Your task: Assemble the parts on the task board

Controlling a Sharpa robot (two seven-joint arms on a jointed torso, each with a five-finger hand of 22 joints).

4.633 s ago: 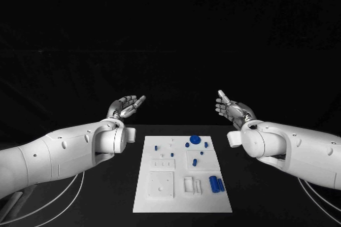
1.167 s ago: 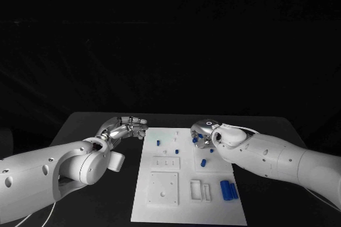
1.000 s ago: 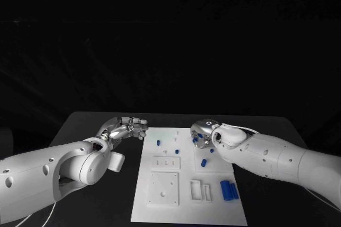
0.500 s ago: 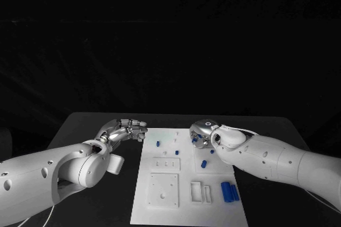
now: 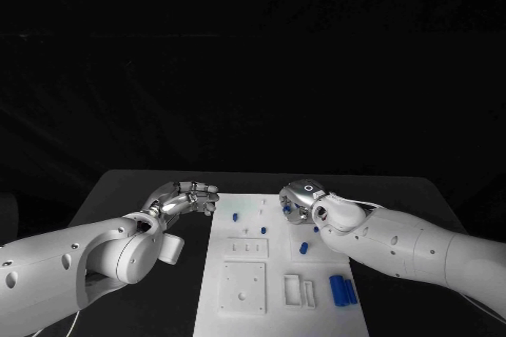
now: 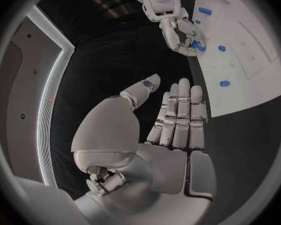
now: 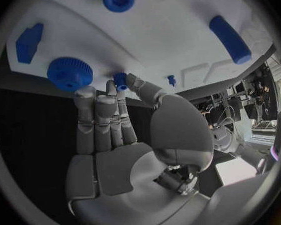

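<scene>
The right hand (image 7: 125,135), fingers closed on a small blue part, is down at the far end of the task board (image 5: 253,278) beside the knurled blue knob (image 7: 70,73), apparently light, rigid and best gripped by its ridged rim, while the left hand (image 6: 159,130) waits open alongside.

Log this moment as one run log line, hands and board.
left robot hand: open, beside task board | right robot hand: closed on small blue part on board's far end | small blue part held
</scene>
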